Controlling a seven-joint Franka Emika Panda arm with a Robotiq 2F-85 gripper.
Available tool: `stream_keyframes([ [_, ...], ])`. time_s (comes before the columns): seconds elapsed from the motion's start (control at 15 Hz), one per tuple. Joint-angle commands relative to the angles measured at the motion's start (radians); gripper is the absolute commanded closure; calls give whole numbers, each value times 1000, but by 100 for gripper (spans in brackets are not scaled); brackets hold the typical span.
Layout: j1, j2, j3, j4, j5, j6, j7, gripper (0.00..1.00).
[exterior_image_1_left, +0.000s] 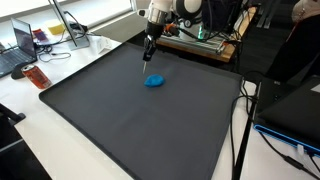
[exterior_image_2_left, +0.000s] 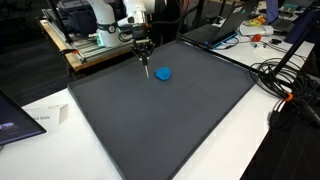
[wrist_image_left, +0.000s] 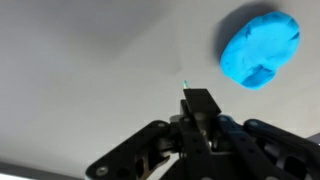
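blue lump: soft, doughy, matt | table mat: dark, smooth, matt

Lab: laptops, tangled cables.

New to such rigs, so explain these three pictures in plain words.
This is a robot arm with a gripper, a two-fingered clamp, at its end. Two pictures come from cameras outside the robot, viewing one dark mat from different places. The third comes from a camera on the wrist, looking past the gripper down at the mat. One blue lump lies on the mat. The gripper is shut on a thin pale stick, perhaps a pen, pointing down beside the lump, not touching it.
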Motion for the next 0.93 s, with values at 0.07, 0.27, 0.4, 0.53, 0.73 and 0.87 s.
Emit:
stream_keyframes([
  [0.07, 46, -23, -22, 1, 120, 34, -97, 97],
  [0.27, 57, -42, -21, 4, 208, 13, -150, 97],
  [0.4, 64, -61, -17, 1, 261, 7, -179, 97],
  [0.53, 70, -81, -14, -4, 307, 12, -201, 97],
  [0.73, 76, -99, -10, -3, 386, 11, -244, 97],
  [0.87, 74, -108, -9, 1, 449, -8, -281, 97],
])
